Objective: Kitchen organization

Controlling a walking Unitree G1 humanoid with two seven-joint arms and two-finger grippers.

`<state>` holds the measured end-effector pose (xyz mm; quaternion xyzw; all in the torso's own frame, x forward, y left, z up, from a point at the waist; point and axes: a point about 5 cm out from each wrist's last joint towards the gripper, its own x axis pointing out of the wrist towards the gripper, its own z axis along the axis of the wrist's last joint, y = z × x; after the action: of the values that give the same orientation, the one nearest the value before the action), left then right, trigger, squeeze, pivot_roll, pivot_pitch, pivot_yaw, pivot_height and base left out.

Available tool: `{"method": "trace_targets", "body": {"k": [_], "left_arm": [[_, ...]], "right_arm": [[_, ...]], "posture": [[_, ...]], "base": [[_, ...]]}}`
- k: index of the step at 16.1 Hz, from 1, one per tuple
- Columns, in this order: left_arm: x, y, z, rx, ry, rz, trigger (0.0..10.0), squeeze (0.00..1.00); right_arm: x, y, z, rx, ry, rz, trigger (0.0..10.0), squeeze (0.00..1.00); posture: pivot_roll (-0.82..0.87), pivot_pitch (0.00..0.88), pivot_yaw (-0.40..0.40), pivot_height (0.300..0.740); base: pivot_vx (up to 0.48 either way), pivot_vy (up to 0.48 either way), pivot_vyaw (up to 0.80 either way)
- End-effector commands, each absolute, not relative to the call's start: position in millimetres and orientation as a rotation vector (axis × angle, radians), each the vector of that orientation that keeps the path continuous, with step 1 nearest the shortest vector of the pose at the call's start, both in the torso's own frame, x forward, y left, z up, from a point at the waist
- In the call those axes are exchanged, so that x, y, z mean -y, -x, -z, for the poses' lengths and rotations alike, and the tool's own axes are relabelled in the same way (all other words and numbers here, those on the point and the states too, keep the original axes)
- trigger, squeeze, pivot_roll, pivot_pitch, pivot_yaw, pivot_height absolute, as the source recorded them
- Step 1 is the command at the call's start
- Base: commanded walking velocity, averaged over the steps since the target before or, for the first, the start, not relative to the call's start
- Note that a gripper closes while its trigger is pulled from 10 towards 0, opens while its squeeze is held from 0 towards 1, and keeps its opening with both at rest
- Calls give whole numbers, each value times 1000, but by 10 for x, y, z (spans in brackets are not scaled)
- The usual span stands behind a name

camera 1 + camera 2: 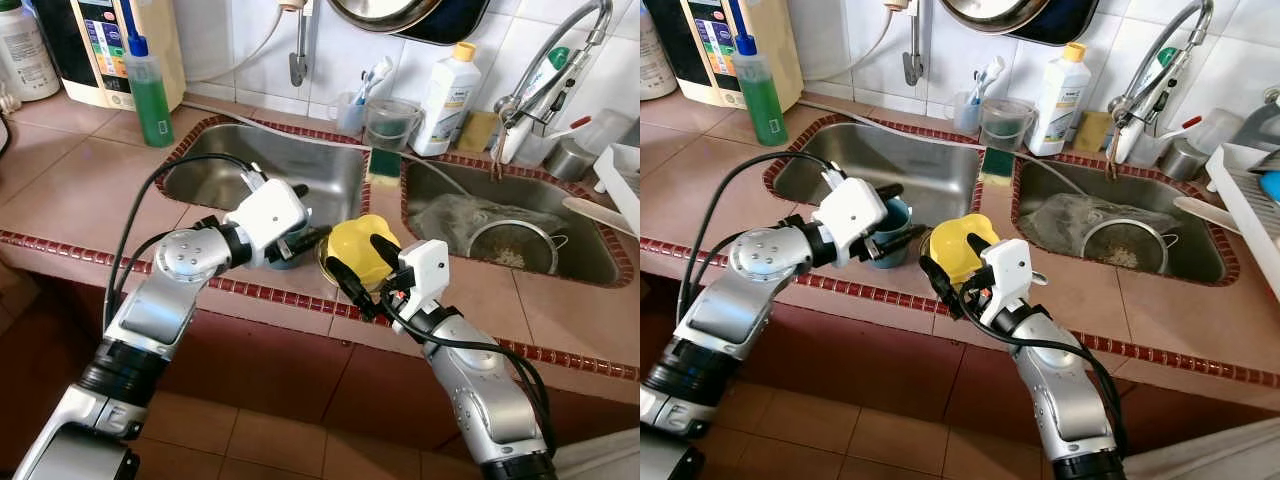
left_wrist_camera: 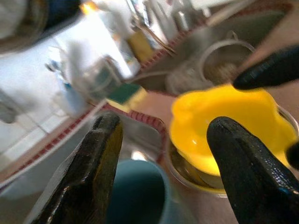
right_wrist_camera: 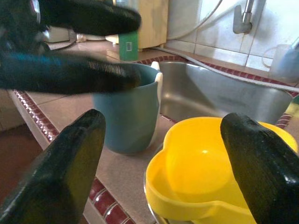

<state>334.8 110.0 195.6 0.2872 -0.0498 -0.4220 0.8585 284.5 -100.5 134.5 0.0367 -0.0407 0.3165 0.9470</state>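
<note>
Both arms reach over the counter strip in front of the two sinks. The left gripper, fingers apart, straddles the blue cup; at its 3 o'clock the right gripper, fingers apart, brackets the yellow bowl. Judged step: pre-grasp; next, each pair of fingers must close on its rim before lifting.

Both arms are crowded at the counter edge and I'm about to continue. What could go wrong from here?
1. The left gripper and right gripper work close together, open around the blue cup and the yellow bowl; the fingers could collide.
2. Cup and bowl sit on the narrow counter strip near its front edge; a nudge might push either off or into the left sink.
3. The yellow bowl seems nested in a metal bowl, so lifting could drag both.
</note>
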Motion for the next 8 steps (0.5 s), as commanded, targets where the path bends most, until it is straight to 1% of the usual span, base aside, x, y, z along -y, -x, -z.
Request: {"method": "trace_targets", "body": {"k": [1,2,3,8], "left_arm": [[-1076,-3380,-1953,75,-660,914,10000,0],[-1082,-3388,-1947,67,-664,912,10000,0],[-1131,-3444,-1921,13,-670,880,10000,0],[-1179,-3484,-1868,-53,-700,847,10000,0]], "right_arm": [[1024,-2841,-1378,96,-59,-641,10000,0],[1025,-2841,-1379,96,-60,-641,10000,0],[1026,-2840,-1377,96,-58,-640,10000,0],[1017,-2832,-1369,95,-61,-639,10000,0]], "posture": [[10,0,-67,740],[10,0,-67,740],[9,0,-65,740],[13,0,-60,740]], "base": [[0,0,0],[0,0,0],[0,0,0],[0,0,0]]}}
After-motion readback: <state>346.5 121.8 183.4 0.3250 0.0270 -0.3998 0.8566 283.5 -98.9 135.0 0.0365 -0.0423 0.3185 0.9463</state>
